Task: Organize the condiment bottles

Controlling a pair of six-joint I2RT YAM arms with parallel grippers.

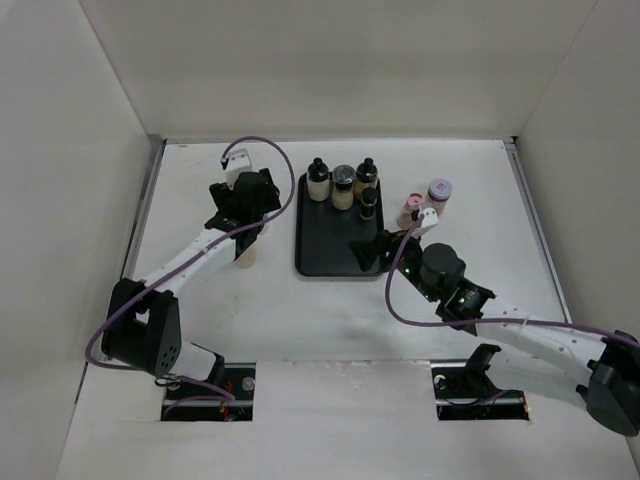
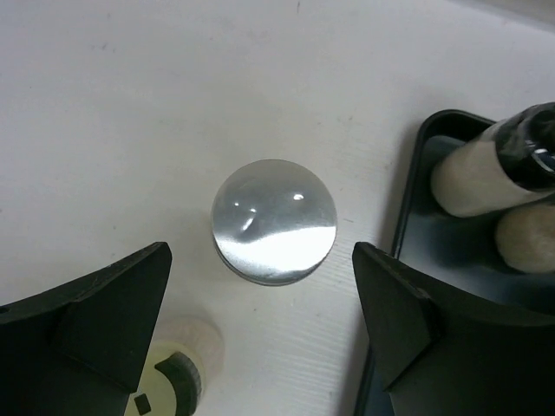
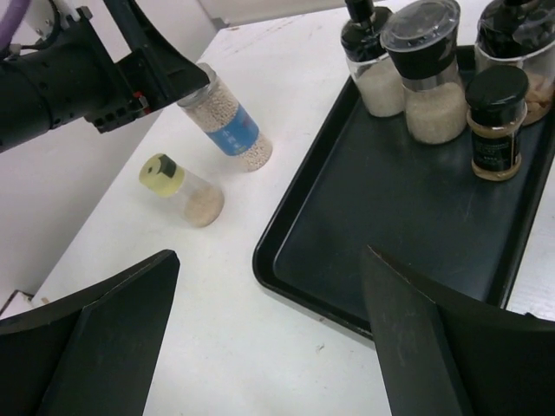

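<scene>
A blue-labelled jar (image 3: 232,128) with a silver cap (image 2: 274,221) stands on the table left of the black tray (image 1: 325,262). My left gripper (image 2: 260,273) hangs over it, open, with one jaw on each side of the cap and touching nothing. A yellow-capped jar (image 3: 180,187) stands just beside it (image 2: 178,374). Several black-capped bottles (image 1: 343,187) stand at the tray's back (image 3: 429,74). Two jars, one pink-capped, stand right of the tray. My right gripper (image 3: 270,256) is open and empty over the tray's front corner (image 1: 368,255).
White walls close in the table on the left, back and right. The tray's raised rim (image 3: 286,286) lies under my right gripper. My left arm (image 1: 190,255) stretches along the table's left side, and a purple cable loops above it.
</scene>
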